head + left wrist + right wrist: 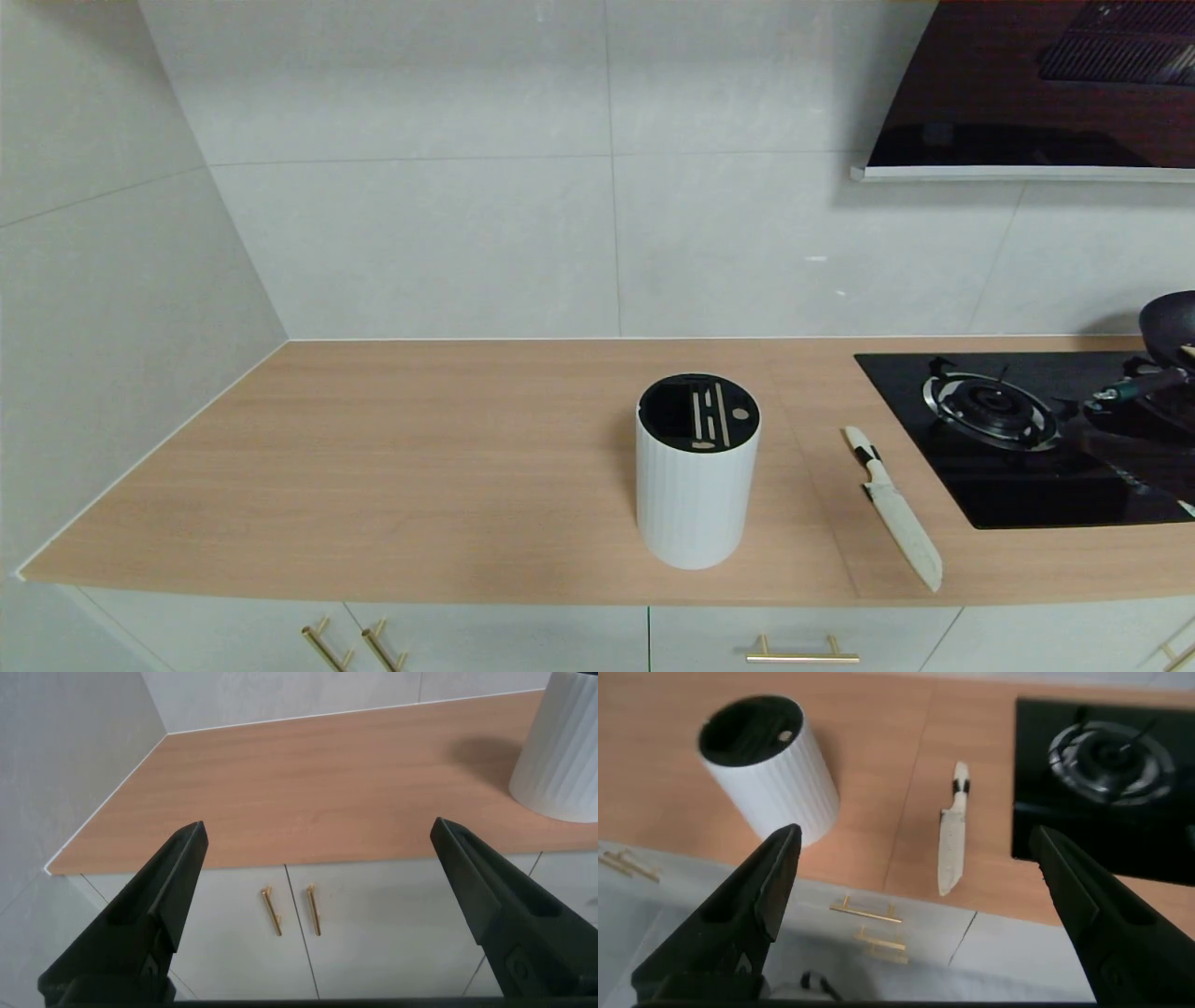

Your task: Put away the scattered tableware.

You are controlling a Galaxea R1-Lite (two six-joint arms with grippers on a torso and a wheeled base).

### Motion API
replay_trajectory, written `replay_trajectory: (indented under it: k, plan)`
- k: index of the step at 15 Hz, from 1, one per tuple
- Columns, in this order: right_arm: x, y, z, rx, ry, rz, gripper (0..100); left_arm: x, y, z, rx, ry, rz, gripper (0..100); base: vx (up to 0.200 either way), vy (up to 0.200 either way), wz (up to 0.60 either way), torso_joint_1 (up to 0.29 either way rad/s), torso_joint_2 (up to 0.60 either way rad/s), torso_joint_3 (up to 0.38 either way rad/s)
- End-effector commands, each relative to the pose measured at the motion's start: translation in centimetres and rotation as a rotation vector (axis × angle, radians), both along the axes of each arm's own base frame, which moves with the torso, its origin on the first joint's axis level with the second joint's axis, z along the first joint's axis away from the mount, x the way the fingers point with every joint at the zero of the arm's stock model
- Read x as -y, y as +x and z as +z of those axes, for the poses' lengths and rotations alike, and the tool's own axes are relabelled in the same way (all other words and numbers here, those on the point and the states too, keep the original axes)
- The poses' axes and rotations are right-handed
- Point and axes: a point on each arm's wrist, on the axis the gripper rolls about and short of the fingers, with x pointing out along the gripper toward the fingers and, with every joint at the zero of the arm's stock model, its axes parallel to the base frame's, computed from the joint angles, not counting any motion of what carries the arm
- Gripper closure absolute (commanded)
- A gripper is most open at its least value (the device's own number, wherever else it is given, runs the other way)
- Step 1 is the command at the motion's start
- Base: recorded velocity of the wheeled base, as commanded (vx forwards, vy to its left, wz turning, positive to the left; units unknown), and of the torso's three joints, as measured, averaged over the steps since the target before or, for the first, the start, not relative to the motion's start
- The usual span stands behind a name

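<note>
The wooden counter (420, 467) runs along a tiled wall, with the white ribbed holder (697, 476) standing upright on it near the front edge. The holder's black slotted top is empty. To the holder's right a black hob (1027, 448) is set into the counter. At the hob's far edge is what looks like a dark pan (1172, 327), cut off by the frame.

The left pincer (318, 833) hangs off the counter's front edge, left of the holder. Its jaws are spread wide with nothing between them. The right pincer (915, 838) is in front of the holder and above the cabinet doors, equally wide and empty.

The knife (893, 509) lies flat between holder and hob, touching neither, its blade toward the front edge. Brass handles (803, 653) sit on the doors below the holder.
</note>
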Motion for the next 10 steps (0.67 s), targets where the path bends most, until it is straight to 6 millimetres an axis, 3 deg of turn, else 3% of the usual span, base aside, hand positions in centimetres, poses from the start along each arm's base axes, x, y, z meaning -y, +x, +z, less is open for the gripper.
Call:
replay_trajectory:
  k: [1, 2, 4, 5, 6, 10]
  plan:
    - [-1.0, 10.7, -1.4, -0.186, -0.017, 0.015, 0, 0.0, 0.0, 0.0, 0.0, 0.0, 0.001, 0, 0.0, 0.0, 0.0, 0.0, 0.0, 0.0]
    - [-1.0, 12.1, -2.2, -0.22, -0.024, 0.014, 0, 0.0, 0.0, 0.0, 0.0, 0.0, 0.001, 0, 0.0, 0.0, 0.0, 0.0, 0.0, 0.0]
    - [-1.1, 16.7, -6.2, -0.329, -0.041, -0.002, 0, 0.0, 0.0, 0.0, 0.0, 0.0, 0.001, 0, 0.0, 0.0, 0.0, 0.0, 0.0, 0.0]
    - [-1.1, 17.6, -7.4, -0.346, -0.053, -0.011, 0, 0.0, 0.0, 0.0, -0.001, 0.004, -0.001, 0, 0.0, 0.0, 0.0, 0.0, 0.0, 0.0]
    - [-0.9, 19.6, -9.9, -0.366, -0.069, -0.032, 0, 0.0, 0.0, 0.0, -0.001, 0.0, 0.001, 0, 0.0, 0.0, 0.0, 0.0, 0.0, 0.0]
    - [0.1, 22.6, -14.6, -0.429, -0.076, -0.065, 0, 0.0, 0.0, 0.0, -0.001, 0.001, 0.001, 0, 0.0, 0.0, 0.0, 0.0, 0.0, 0.0]
